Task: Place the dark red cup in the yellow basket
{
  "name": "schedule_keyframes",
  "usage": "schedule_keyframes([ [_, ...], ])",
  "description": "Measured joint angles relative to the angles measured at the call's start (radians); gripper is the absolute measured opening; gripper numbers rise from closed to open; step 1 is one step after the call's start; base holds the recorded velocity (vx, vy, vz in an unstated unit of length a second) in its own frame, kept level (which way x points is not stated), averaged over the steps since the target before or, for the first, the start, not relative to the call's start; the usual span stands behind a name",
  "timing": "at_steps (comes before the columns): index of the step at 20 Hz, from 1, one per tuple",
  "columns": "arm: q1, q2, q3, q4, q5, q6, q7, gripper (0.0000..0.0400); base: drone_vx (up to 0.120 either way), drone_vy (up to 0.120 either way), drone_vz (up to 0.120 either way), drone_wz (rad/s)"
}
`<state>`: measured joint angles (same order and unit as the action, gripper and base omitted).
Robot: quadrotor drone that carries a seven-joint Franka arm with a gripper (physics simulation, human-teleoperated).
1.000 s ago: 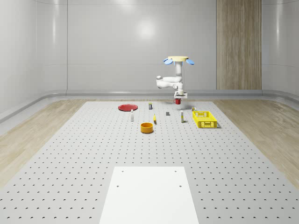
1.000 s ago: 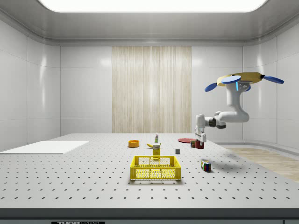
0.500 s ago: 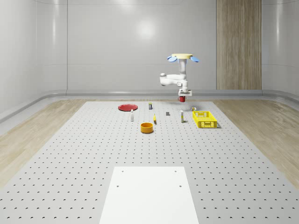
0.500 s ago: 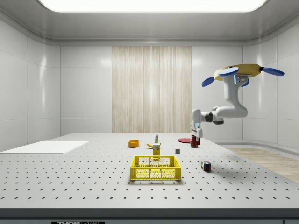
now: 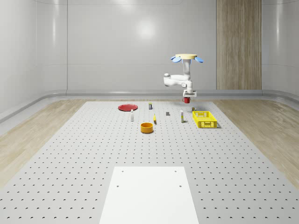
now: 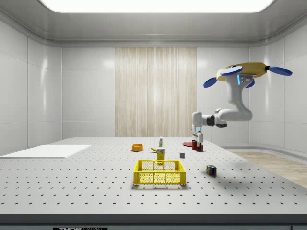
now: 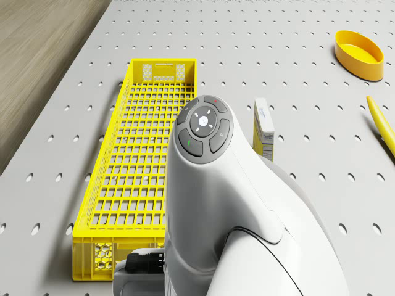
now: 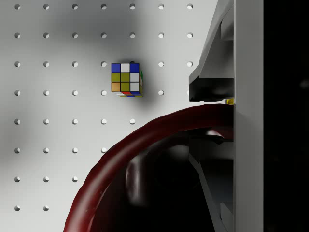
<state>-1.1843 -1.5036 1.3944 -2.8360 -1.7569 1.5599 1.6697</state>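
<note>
The drone point(image 5: 187, 58) hovers above the desk point(image 5: 93, 154) near the yellow basket point(image 5: 204, 119). Its jaws point(image 5: 187, 98) are clamped on the dark red cup point(image 8: 145, 179), one finger inside the rim, held aloft off to one side of a puzzle cube point(image 8: 126, 79).

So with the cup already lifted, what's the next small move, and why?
Probably carry on sideways toward the basket. The gripper holds the cup in the air, short of the basket's near end, with the drone hovering above the table.
</note>
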Motion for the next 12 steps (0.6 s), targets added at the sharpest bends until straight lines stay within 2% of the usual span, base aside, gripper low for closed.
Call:
schedule_keyframes([
  [12, -0.004, -0.020, 0.002, 0.001, 0.008, 0.018, 0.003, 0.0100, 0.120, 0.120, 0.000, 0.000],
])
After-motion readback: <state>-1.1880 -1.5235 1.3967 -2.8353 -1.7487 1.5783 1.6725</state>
